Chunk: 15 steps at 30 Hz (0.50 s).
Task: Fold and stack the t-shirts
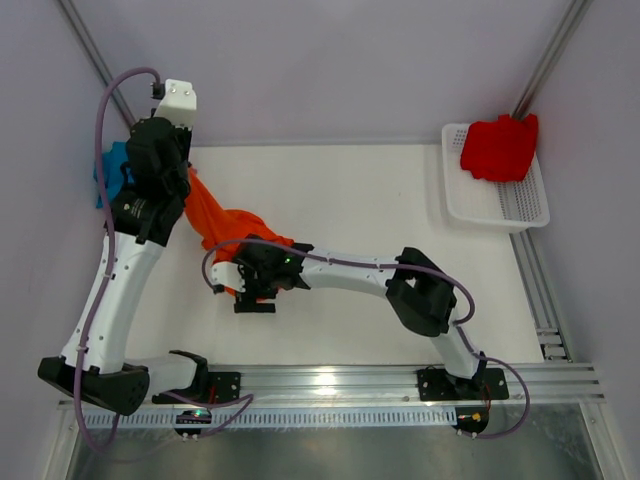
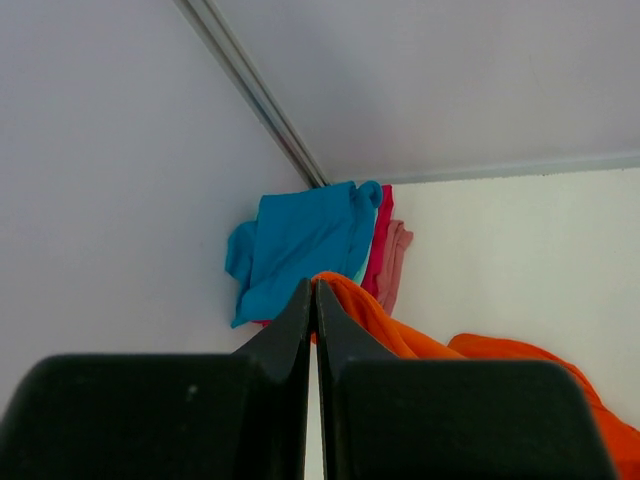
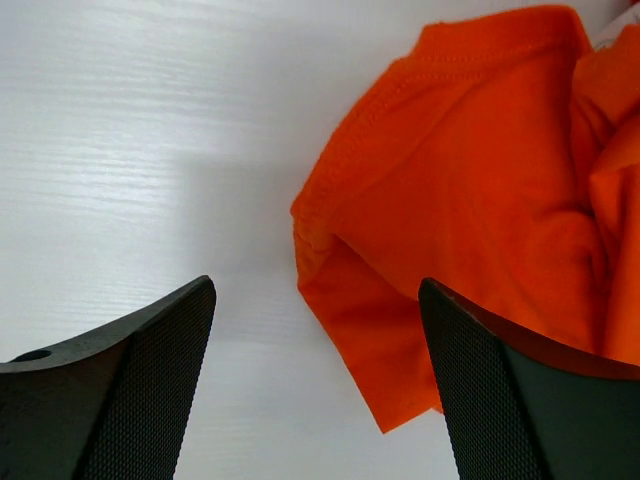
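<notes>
Hanging in a slack ridge, the orange t-shirt (image 1: 215,228) runs from the left gripper (image 2: 312,292), raised near the far-left corner, down onto the table (image 1: 380,200) left of centre, where its lower part lies crumpled. The left jaws are pressed together on a pinch of the orange cloth, which spills out at their tips in the left wrist view. The right gripper (image 3: 315,290) hovers low over the shirt's near end. Its jaws are wide apart and hold nothing, with bare table and a stitched edge (image 3: 345,170) of the shirt showing between them.

The cloth looks light, soft and quite limp (it will sag and fold wherever it is not held), so two spread grips should serve better than one. The stitched edge near its loose corner seems the best hold, since the doubled seam gives the pads something firm. A shallow pinch could slip off or catch one layer only.

Beyond the left gripper, a pile (image 2: 300,245) of shirts sits in the corner, blue uppermost with red and pink edges beside it. Well apart, at the far right, a red shirt (image 1: 500,148) lies in a white basket (image 1: 490,212).
</notes>
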Motion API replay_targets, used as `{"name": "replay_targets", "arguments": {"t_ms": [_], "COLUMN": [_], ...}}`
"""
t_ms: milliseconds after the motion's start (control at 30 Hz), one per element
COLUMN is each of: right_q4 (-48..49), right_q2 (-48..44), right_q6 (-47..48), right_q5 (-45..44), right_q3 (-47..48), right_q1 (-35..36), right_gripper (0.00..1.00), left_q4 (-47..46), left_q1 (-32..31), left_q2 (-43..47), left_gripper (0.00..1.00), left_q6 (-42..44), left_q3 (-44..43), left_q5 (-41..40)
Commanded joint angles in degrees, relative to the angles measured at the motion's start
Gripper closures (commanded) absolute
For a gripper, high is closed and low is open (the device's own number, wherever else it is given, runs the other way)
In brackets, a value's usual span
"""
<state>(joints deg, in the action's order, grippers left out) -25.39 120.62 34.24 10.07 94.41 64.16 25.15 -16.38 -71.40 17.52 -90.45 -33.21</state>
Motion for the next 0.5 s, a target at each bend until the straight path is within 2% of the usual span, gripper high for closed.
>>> {"name": "replay_targets", "arguments": {"t_ms": [0,267,467], "right_q4": [0.0,-0.7,2.8], "right_q2": [0.8,3.6,5.8], "right_q6": [1.4,0.8,2.0], "right_q5": [3.2,9.1,8.8], "right_q3": [3.9,7.9,3.9], "right_q1": [0.5,0.9,1.0], "right_gripper": [0.14,0.10,0.10], "left_q4": [-0.4,-0.9,1.0], "left_q1": [-0.1,-0.1,-0.1], "left_q2": [0.3,0.4,-0.1], "left_gripper": [1.00,1.00,1.00], "left_q6": [-3.0,-6.9,-9.3], "left_q3": [0.7,4.1,4.3], "left_q5": [-0.5,0.5,3.8]}}
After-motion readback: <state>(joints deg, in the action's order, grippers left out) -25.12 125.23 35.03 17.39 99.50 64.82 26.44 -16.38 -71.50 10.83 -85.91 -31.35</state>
